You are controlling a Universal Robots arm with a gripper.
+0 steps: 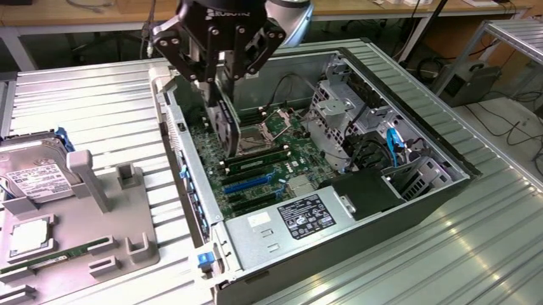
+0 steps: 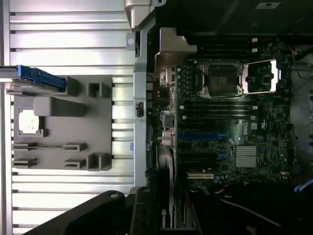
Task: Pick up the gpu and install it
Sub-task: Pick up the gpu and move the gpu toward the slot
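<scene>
Open PC case [image 1: 373, 232] on ribbed table [image 1: 85, 101]. Beside the case, grey parts holder [image 1: 85, 222] carrying hard drive [image 1: 34, 175] and probably a memory stick [image 1: 60, 255].

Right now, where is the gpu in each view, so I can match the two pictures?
Exterior view: the gpu hangs on edge from the gripper, above the motherboard in the open computer case.
Wrist view: the gpu is close to the camera, its NVIDIA logo showing.
Shared landmark: the blue expansion slot.
</scene>
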